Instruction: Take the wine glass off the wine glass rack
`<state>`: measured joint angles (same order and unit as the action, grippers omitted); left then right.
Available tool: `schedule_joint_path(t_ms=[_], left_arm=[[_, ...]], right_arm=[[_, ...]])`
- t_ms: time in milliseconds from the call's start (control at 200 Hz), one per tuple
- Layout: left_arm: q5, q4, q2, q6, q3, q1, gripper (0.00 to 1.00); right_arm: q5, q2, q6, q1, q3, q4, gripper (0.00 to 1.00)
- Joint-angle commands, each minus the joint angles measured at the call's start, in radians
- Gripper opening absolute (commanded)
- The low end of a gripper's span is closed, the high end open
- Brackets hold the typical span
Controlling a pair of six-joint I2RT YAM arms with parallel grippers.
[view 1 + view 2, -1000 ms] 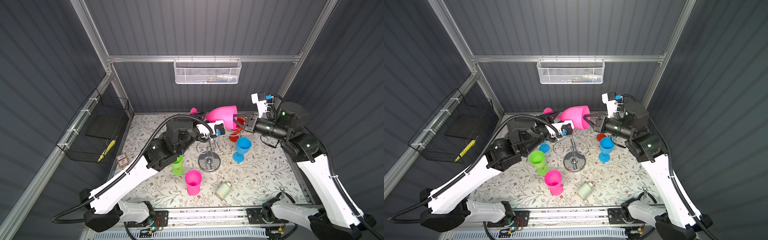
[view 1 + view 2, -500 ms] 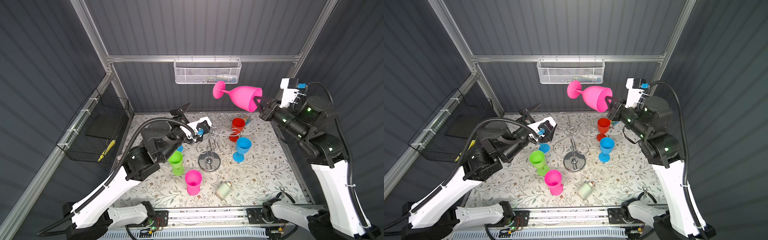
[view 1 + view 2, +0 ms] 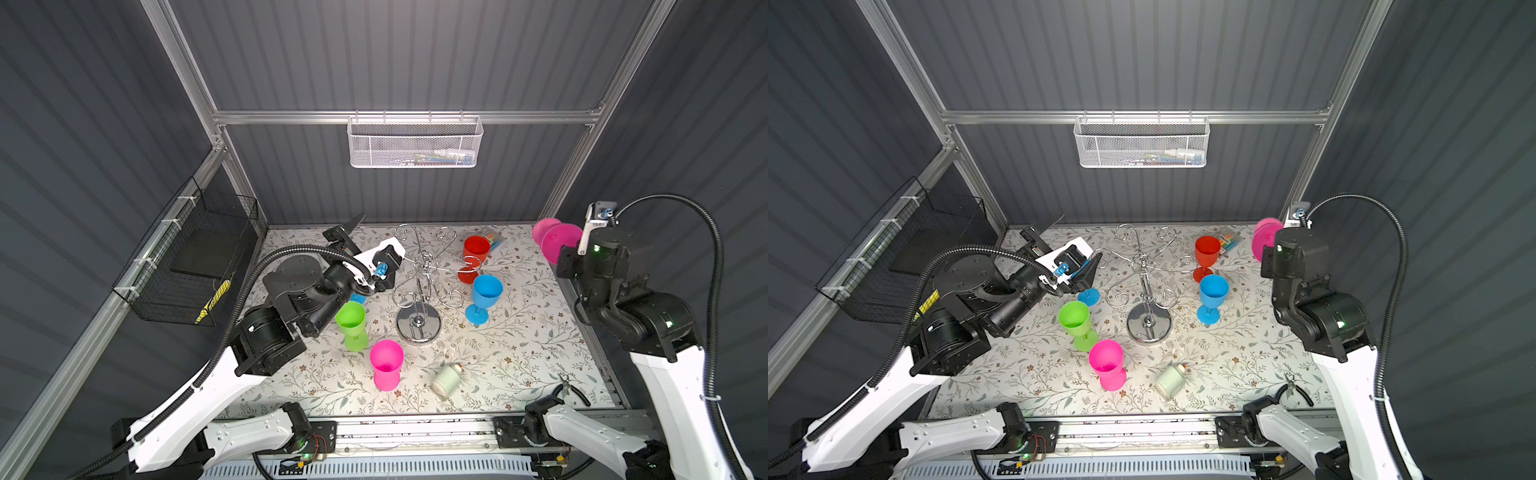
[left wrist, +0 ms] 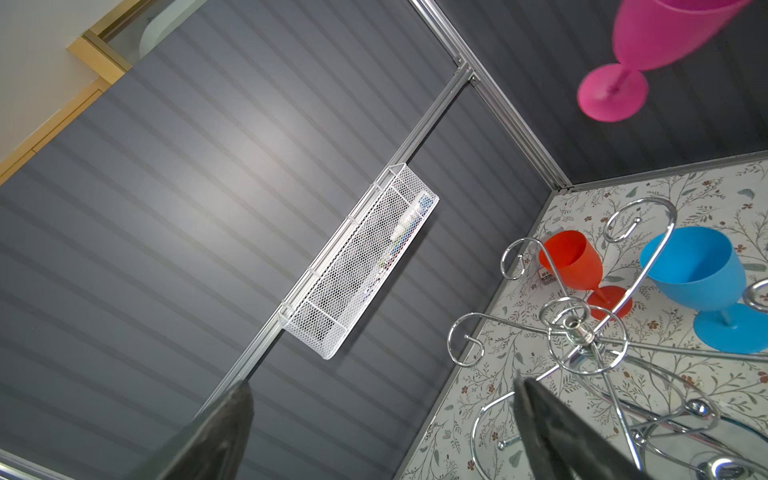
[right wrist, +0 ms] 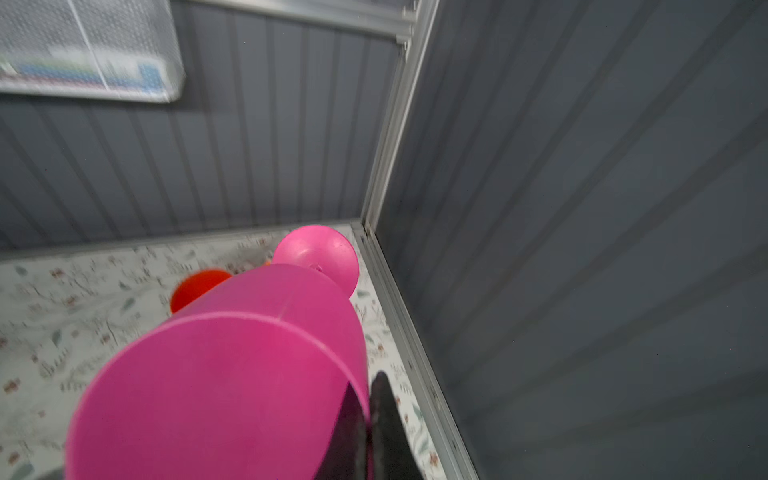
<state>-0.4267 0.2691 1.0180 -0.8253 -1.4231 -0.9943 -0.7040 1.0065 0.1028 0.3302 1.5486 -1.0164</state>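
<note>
The chrome wine glass rack (image 3: 419, 322) stands mid-table in both top views, its curled arms bare. The pink wine glass (image 3: 559, 243) hangs tilted in the air at the far right, off the rack and near the right wall, foot pointing to the back corner. My right gripper (image 5: 368, 388) is shut on its rim, one finger inside the bowl and one outside; the glass (image 5: 232, 374) fills the right wrist view. Left of the rack, my left gripper (image 4: 382, 384) stands wide open and holds nothing; its wrist view shows the rack (image 4: 582, 332) and the pink glass (image 4: 648, 54).
A green glass (image 3: 351, 324), a second pink glass (image 3: 386, 363), a blue glass (image 3: 484, 297) and a red glass (image 3: 473, 253) stand round the rack. A white bottle (image 3: 446, 376) lies near the front. Pliers (image 3: 571, 386) lie front right. A mesh basket (image 3: 415, 141) hangs on the back wall.
The right arm lifted the pink glass away from the rack, then carried it right and down toward the wall. The left gripper opened wide and drew back left.
</note>
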Motion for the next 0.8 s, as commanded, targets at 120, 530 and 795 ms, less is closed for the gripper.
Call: schedule_joint_path(t_ms=[120,530,795], left_arm=[[-0.017,-0.031,-0.019,0.029,0.031,-0.005,1.0],[-0.031,-0.011,-0.038,0.045,0.04,-0.003,1.0],[-0.043,-0.011,-0.045,0.041,0.049,-0.004,1.0]], right_arm=[[0.152,-0.038,0.224,-0.043,-0.181,-0.33,0.0],[0.477,0.026,0.316,-0.043,-0.343,-0.296,0.0],[0.545,0.06,0.378,0.022,-0.418,-0.208,0.0]])
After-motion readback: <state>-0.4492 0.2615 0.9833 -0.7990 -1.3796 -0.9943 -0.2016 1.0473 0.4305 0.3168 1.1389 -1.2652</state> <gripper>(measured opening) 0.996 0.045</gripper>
